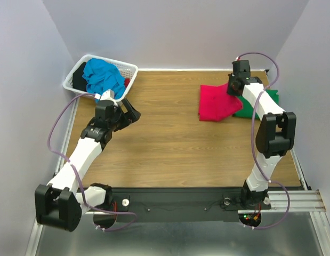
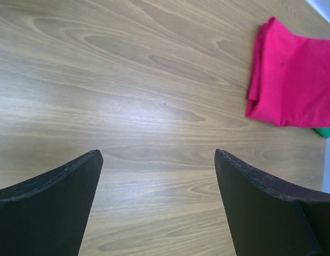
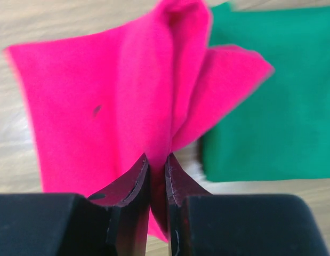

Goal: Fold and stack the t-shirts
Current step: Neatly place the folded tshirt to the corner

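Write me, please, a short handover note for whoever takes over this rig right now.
Left gripper: open, empty, above the bare table by the basket.
Right gripper: shut on a raised fold of the pink t-shirt, far right.
Green t-shirt: looks folded, flat, partly under the pink one.
Blue t-shirt: crumpled in the basket.
Done: green folded.
Left to do: settle pink on green, then fold and stack blue.

The left arm slants forward from its base, and the left claw is spread wide (nothing between its fingers). The right arm rises, bends at the elbow and reaches far ahead; the right claw pinches a fold of the crimson-pink tee.
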You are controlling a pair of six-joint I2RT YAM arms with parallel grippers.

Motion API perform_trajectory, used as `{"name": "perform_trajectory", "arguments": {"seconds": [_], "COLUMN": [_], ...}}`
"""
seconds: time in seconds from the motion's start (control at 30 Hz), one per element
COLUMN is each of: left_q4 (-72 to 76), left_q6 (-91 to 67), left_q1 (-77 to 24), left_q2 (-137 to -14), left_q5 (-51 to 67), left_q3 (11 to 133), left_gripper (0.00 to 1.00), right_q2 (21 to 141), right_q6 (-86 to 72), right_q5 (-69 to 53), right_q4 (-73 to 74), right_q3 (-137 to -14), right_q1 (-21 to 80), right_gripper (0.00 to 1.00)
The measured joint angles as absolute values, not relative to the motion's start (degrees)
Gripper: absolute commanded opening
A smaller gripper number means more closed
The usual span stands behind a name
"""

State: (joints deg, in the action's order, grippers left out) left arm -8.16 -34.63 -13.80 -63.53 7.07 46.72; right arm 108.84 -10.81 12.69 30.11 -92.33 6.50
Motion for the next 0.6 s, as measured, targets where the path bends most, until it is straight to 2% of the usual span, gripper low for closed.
{"name": "perform_trajectory", "arguments": {"seconds": [0.23,0.6], "left_q4": [-12.1,-14.8], "left_q6": [-35.8,-36.1], "left_q1": [-13.8,-13.8], "left_q2": [-58.7,-60.5], "left_q5": [2.7,-0.1], "left_q3": [46.5,46.5], "left_gripper": [0.98,0.98], "right_q2": [108.8,108.8], "right_q6": [-7.7,-3.6], "right_q5": [14.4,13.3], "right_q4": [34.0,39.0], "right_q3": [-100.2,-105.1], "right_q1": [3.0,1.5], "right_gripper": [0.0,0.0]}}
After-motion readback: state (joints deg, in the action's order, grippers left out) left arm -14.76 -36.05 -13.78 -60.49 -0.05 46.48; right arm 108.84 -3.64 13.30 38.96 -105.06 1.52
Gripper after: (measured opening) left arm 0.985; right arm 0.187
